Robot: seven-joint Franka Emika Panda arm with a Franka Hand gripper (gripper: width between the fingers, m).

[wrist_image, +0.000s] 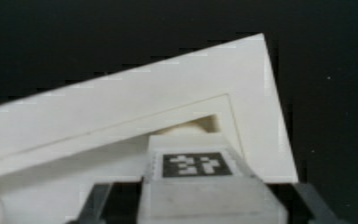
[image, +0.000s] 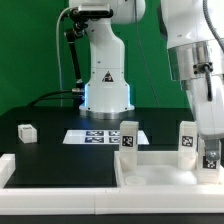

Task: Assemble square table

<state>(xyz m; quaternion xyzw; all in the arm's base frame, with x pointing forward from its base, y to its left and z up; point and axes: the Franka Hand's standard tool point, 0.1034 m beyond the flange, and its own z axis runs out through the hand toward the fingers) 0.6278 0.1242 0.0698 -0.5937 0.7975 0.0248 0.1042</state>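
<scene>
Tabletop (image: pixel 165 172) is seen lying flat on the black table (image: pixel 40 150), at the exterior view's right and near its front edge. It is white, square and tray-like, with a raised rim. Being square, it has no long axis, and its front edge runs across the exterior view. In the wrist view one corner of it (wrist_image: pixel 176 90) is shown, with the rim stepped down to an inner floor.

Two standing legs (image: pixel 128 135) (image: pixel 188 140) are set upright on it, their long axes vertical. Each is a short white block with a black-and-white tag turned toward the exterior camera.

A held leg (image: pixel 210 153) is also kept upright, at the tabletop's far right. In the wrist view its tagged end (wrist_image: pixel 195 165) is turned to the camera, just beside the inner corner. The gripper (image: pixel 210 143) (wrist_image: pixel 194 198) is closed upon it, with a dark finger (wrist_image: pixel 108 200) pressed to either side.

A loose leg (image: pixel 26 131) is placed well apart, at the exterior view's left. Its axis cannot be told.

A long white rail (image: pixel 55 172) is laid just beside the tabletop's front edge. The marker board (image: pixel 100 136) is seen behind it, and the robot's base (image: pixel 105 80) farther back.
</scene>
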